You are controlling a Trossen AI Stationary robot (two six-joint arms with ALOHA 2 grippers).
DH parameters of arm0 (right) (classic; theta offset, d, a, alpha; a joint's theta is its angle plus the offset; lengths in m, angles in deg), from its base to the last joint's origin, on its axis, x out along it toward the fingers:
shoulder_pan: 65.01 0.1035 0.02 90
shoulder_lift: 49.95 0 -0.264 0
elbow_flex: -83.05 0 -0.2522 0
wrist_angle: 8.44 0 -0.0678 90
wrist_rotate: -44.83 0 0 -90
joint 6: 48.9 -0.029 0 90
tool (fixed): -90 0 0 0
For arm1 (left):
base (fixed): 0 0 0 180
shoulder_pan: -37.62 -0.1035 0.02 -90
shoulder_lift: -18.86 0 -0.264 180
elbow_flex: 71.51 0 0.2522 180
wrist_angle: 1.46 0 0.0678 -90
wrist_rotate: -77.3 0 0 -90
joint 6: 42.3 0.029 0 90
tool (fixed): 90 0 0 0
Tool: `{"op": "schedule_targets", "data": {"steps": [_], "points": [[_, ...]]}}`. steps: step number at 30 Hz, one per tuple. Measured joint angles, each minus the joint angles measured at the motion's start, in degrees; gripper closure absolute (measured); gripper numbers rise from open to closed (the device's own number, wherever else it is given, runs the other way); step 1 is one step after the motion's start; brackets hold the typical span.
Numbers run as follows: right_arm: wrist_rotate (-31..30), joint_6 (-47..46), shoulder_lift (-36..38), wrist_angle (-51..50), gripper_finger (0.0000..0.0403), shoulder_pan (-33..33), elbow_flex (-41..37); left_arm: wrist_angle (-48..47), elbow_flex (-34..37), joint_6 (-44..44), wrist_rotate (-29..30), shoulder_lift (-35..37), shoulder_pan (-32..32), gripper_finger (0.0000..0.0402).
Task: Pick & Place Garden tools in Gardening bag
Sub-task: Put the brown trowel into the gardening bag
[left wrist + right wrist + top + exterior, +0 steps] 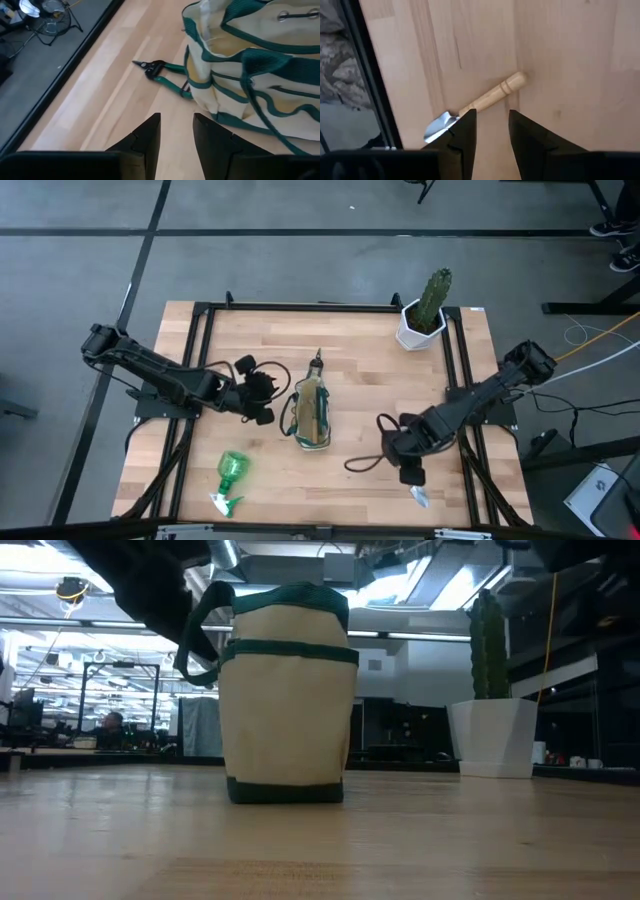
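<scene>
A: The gardening bag stands upright at the centre of the tabletop, its long axis running twelve to six in the overhead view. Pruning shears lie at its twelve o'clock end, tips pointing away from the bag, green handles reaching to its base.

B: And the other tools?

A: The spray bottle lies on its side toward seven o'clock of the bag, near the front edge, nozzle end toward that edge. The trowel lies near the front-right corner, at about four o'clock of the bag; its wooden handle points inward over the boards, its metal blade toward the tabletop's black edge rail.

B: The arms?

A: The left gripper hovers just at the bag's nine o'clock, fingers narrowly parted, nothing between them. The right gripper hangs over the trowel, fingers also narrowly parted, with the handle showing in the gap; whether they touch it cannot be told.

B: Open room?

A: Bare boards lie between the bag and the right gripper. A cactus in a white pot stands at the far-right corner, well apart from the bag.
</scene>
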Motion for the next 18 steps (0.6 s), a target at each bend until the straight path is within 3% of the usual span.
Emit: {"op": "schedule_targets", "data": {"steps": [10, 18], "points": [[-4.3, -16.8, 0.0, 2.2, 0.0288, 6.8, 0.0, 0.1, 0.0, -0.2, -0.1, 0.0, 0.7, 0.0295], [-6.6, -23.5, 0.0, 2.9, 0.0288, 8.8, 0.0, 0.1, 0.0, -0.2, -5.7, 0.0, 0.7, 0.0291]]}}
